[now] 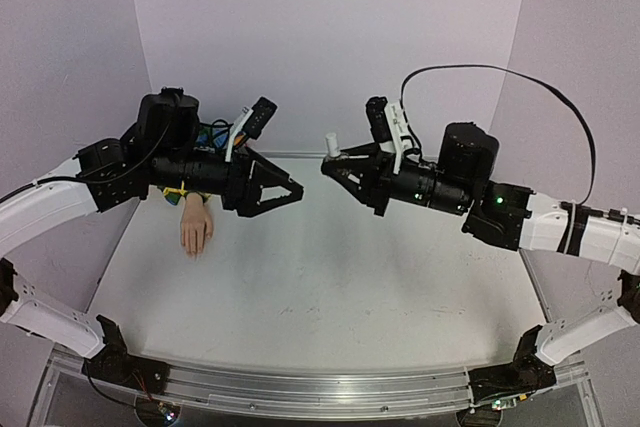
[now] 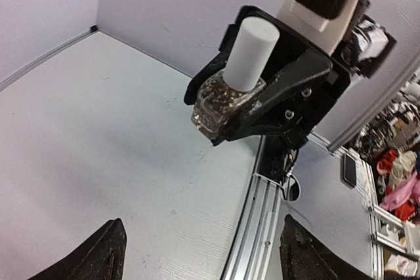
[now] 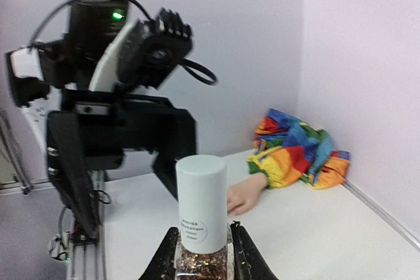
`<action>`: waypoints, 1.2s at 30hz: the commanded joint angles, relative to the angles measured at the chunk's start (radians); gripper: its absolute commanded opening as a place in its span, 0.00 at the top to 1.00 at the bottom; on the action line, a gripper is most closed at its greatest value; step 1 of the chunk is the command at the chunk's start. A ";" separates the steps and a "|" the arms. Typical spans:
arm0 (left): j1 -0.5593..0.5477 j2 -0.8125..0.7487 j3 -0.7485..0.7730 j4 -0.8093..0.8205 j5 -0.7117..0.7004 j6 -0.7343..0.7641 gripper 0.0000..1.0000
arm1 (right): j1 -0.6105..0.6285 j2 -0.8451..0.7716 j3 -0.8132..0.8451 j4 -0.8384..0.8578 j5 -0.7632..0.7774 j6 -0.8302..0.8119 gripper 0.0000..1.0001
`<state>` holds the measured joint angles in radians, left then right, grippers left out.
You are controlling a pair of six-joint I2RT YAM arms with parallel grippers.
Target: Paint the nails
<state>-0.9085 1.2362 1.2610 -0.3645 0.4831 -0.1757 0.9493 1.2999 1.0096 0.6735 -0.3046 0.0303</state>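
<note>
Right hand grips a glittery glass polish bottle, its white cap still on. Left hand is open, facing it. Below and behind that hand, the pale rainbow-sleeved mannequin hand lies on the desk, its nails seemingly unpainted.

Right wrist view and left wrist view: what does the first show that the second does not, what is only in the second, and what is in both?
Only right wrist: the mannequin hand lying on the table, its rainbow sleeve near the wall, and the open left end effector seen from the front.
Only left wrist: colourful clutter beyond the table edge.
Both: the white-capped bottle of glittery polish, gripped by the right end effector.
</note>
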 commanded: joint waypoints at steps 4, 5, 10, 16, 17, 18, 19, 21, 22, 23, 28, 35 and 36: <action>0.010 -0.010 0.022 0.096 -0.183 -0.242 0.21 | 0.065 0.080 0.008 0.036 0.434 -0.109 1.00; 0.010 -0.008 0.018 0.108 -0.193 -0.253 0.22 | 0.087 0.097 0.016 0.040 0.461 -0.119 1.00; 0.010 0.024 0.037 0.123 -0.237 -0.260 0.29 | 0.161 0.177 0.066 0.048 0.557 -0.158 1.00; 0.009 0.050 0.040 0.122 -0.236 -0.258 0.42 | 0.205 0.225 0.104 0.073 0.608 -0.165 1.00; 0.010 0.049 0.035 0.122 -0.237 -0.261 0.42 | 0.207 0.226 0.104 0.081 0.611 -0.162 1.00; 0.010 0.048 0.030 0.122 -0.239 -0.262 0.42 | 0.209 0.228 0.104 0.090 0.613 -0.158 1.00; 0.010 0.047 0.025 0.122 -0.240 -0.264 0.42 | 0.210 0.229 0.104 0.099 0.607 -0.156 1.00; 0.009 0.048 0.019 0.123 -0.245 -0.269 0.45 | 0.213 0.236 0.105 0.112 0.597 -0.156 1.00; 0.010 0.052 0.020 0.124 -0.243 -0.270 0.48 | 0.215 0.241 0.110 0.113 0.594 -0.157 1.00; 0.010 0.056 0.023 0.124 -0.240 -0.272 0.50 | 0.216 0.247 0.115 0.113 0.592 -0.160 1.00; 0.010 0.079 0.040 0.128 -0.212 -0.265 0.65 | 0.220 0.248 0.124 0.126 0.588 -0.159 1.00; 0.008 0.101 0.047 0.132 -0.118 -0.229 0.87 | 0.220 0.223 0.114 0.139 0.557 -0.142 1.00; 0.008 0.105 0.050 0.135 -0.077 -0.213 0.91 | 0.218 0.211 0.108 0.141 0.526 -0.140 1.00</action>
<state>-0.9020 1.3254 1.2636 -0.2699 0.2913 -0.4351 1.1622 1.5528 1.0821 0.7044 0.2626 -0.1226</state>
